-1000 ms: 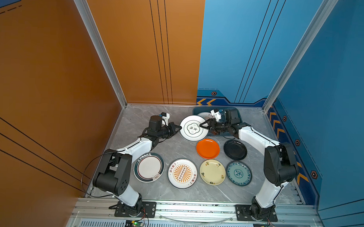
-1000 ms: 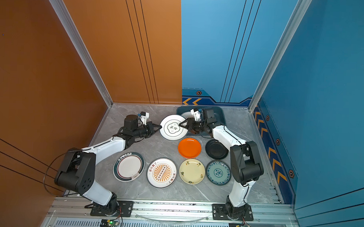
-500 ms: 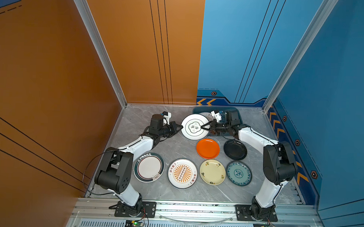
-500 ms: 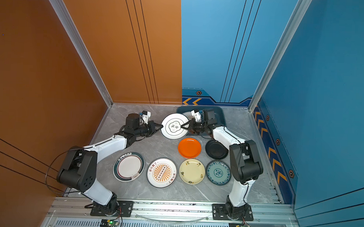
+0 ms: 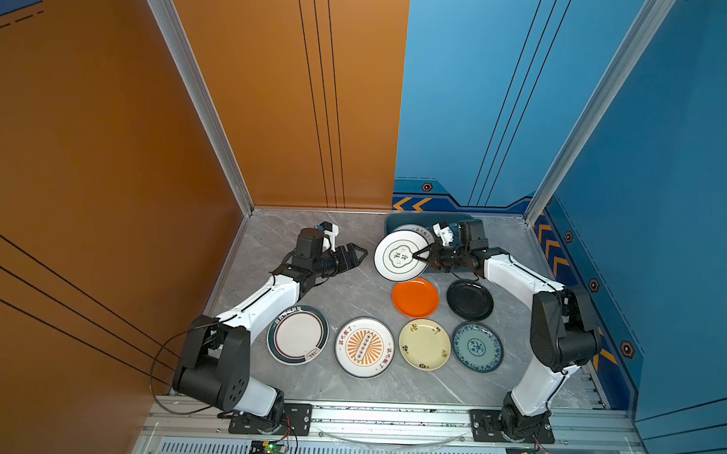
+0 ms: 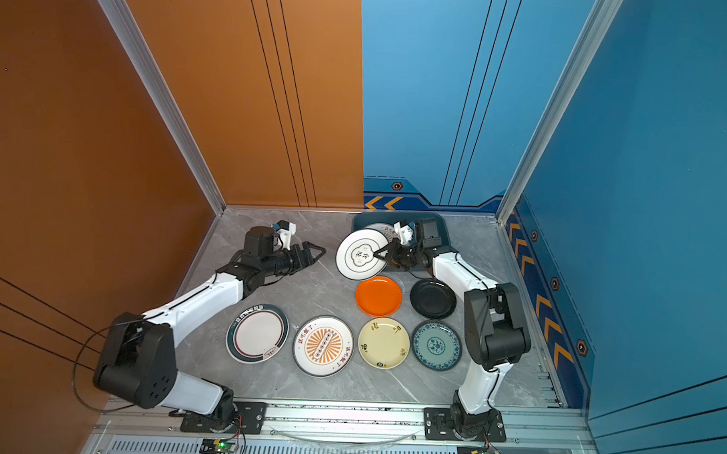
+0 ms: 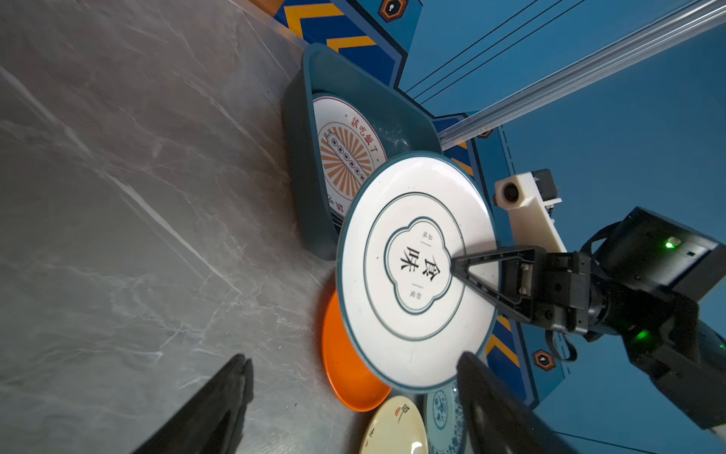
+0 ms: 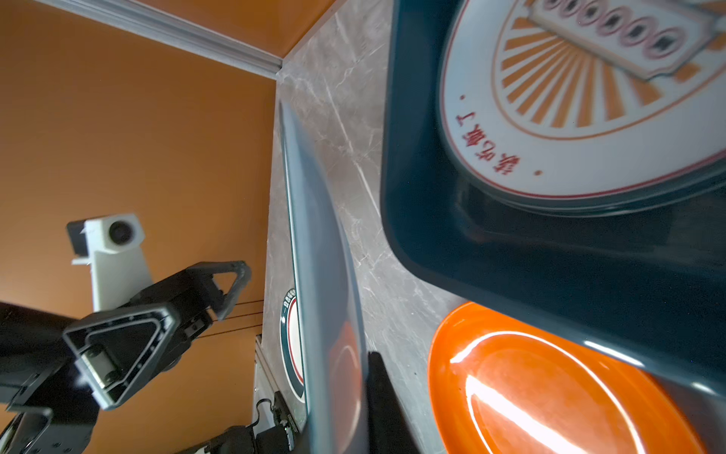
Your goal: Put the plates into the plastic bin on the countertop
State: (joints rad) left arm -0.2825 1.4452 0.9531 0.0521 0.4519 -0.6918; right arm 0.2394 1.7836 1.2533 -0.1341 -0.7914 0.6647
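Cloud-emblem plate (image 5: pixel 394 258) held at the plastic bin (image 5: pixel 391 225)

Nearest, a row of plates (image 5: pixel 424 343) lies on the surface (image 5: pixel 351 290); past the orange plate (image 5: pixel 415 297) and black plate (image 5: pixel 470 299), the right pincer (image 5: pixel 418 256) clenches the tilted cloud-emblem plate's rim, the left pincer (image 5: pixel 360 255) spread empty (a sunburst plate (image 7: pixel 345 153) lies in the bin).

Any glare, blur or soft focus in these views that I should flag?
Right wrist view: the held cloud-emblem plate is seen edge-on, close to the lens and blurred; white glare streaks cross the orange plate. Left wrist view: that plate's emblem reads sharp. Both top views: even light, crisp detail, no harsh glare.
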